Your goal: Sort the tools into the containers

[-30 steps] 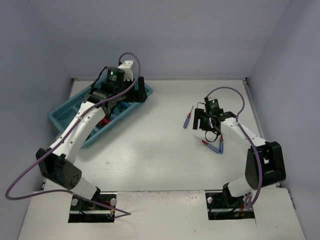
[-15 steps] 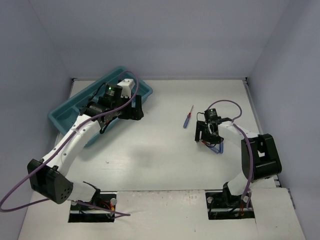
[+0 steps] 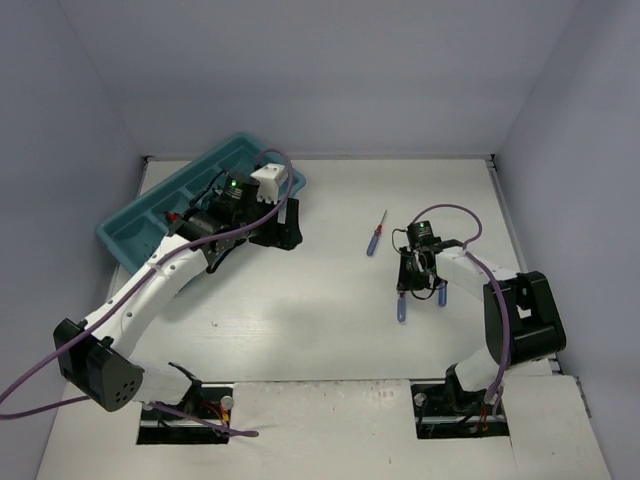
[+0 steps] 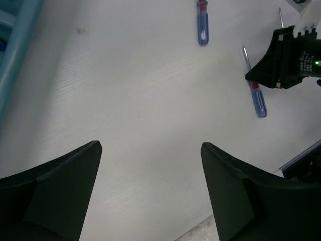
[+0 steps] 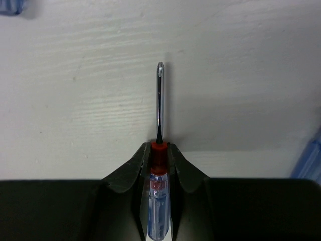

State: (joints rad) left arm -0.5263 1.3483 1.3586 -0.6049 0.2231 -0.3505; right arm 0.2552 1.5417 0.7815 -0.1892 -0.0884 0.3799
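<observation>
My right gripper (image 5: pixel 159 148) is shut on the red collar of a blue-handled screwdriver (image 5: pixel 159 193), whose shaft points away over the white table. In the top view this gripper (image 3: pixel 405 287) is right of centre, with the blue handle (image 3: pixel 403 308) sticking out toward the near side. A second blue screwdriver (image 3: pixel 375 238) lies loose farther back and left, also seen in the left wrist view (image 4: pixel 202 27). A third blue handle (image 3: pixel 441 293) lies just right of the gripper. The teal tray (image 3: pixel 215 160) sits at the far left. My left gripper (image 3: pixel 283 228) hangs open and empty (image 4: pixel 150 145) beside the tray's right end.
Something red (image 3: pixel 172 215) shows inside the tray; the left arm hides the rest of its contents. The tray's wall (image 4: pixel 15 45) is at the left edge of the left wrist view. Grey walls close in the table at the back and on both sides.
My right gripper moved toward the near side, lowered and shut on the screwdriver. My left gripper moved toward the near side, from over the tray to the table beside it, staying open.
</observation>
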